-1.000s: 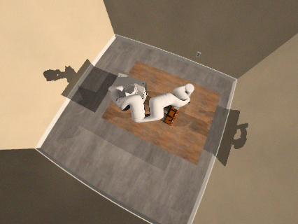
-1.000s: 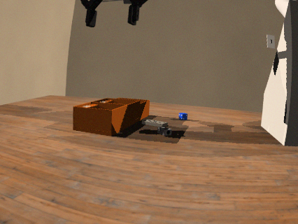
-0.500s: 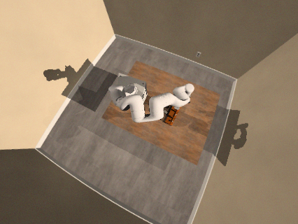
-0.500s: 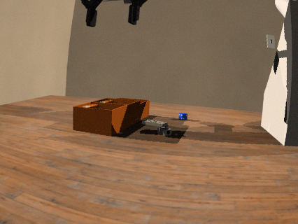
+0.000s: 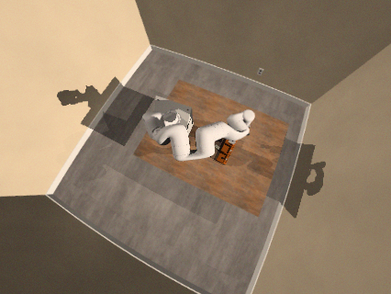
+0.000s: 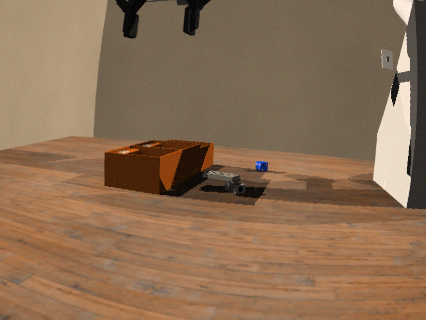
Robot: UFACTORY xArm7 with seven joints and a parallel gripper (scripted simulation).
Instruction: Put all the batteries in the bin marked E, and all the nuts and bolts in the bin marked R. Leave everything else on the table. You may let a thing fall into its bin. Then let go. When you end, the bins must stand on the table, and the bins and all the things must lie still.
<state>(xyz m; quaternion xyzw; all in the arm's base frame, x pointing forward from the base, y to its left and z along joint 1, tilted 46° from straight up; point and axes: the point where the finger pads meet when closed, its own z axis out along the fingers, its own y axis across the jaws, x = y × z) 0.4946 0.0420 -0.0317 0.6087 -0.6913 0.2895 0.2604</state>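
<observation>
1. Gripper (image 6: 161,22) found at the top left of the exterior view, high above the bins (image 6: 159,164); fingers spread fully wide, nothing between them.
2. Bins seen standing on the table (image 6: 200,260) left of centre in the exterior view, joined as one orange-brown box with a divider; small pale items visible inside the far-left compartment, kind not determinable.
3. Judged to be between picks: no load carried, next item not yet approached.
4. Grey bolt-like piece (image 6: 222,175) and dark nut-like piece (image 6: 237,187) noted lying just right of the bins, in shadow; small blue cube (image 6: 261,166) farther right, apart from both.
5. Next move judged to call for descent over the grey piece, fingers aligned across its narrow side.
6. Letters E and R not legible on either bin; no other writing readable.
</observation>
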